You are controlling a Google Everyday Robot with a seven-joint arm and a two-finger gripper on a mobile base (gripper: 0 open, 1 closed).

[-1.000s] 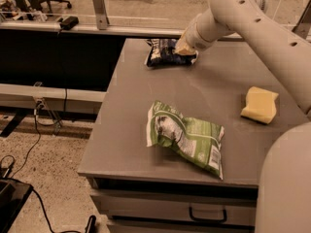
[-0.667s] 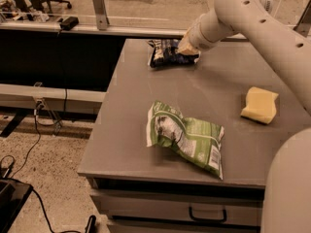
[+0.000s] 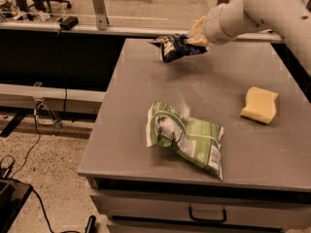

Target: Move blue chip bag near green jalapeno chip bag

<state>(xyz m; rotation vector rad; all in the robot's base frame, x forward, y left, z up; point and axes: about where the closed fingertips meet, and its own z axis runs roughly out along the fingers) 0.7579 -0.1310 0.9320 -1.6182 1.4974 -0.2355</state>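
Grey table (image 3: 136,96) in a lab-type room. Speckled floor (image 3: 48,178) to the left, with cables (image 3: 36,130) trailing across it. Behind the table is a long ledge (image 3: 121,29) carrying a black device (image 3: 68,22) and an upright metal post (image 3: 98,6). One drawer handle (image 3: 207,215) shows under the table's front edge.

The white arm (image 3: 252,11) comes in from the upper right. The gripper (image 3: 197,33) sits over the far edge of the table, about mid-way along it. Jaws are closed on the right end of the blue chip bag (image 3: 171,47), nothing else in them. The bag sticks out to the left of the gripper, crumpled and tilted, white lettering showing. It looks lifted off the surface, but I can't confirm clearance underneath from this angle.

The green jalapeno chip bag (image 3: 187,137) lies flat toward the front of the table, roughly centre. Its long axis runs diagonally, with the barcode patch at its front-right corner. It is well apart from the blue chip bag, with most of the table depth between them.

The yellow sponge (image 3: 260,104) is on the right side of the table, right of and slightly behind the green bag, not touching it. It is also apart from the gripper.
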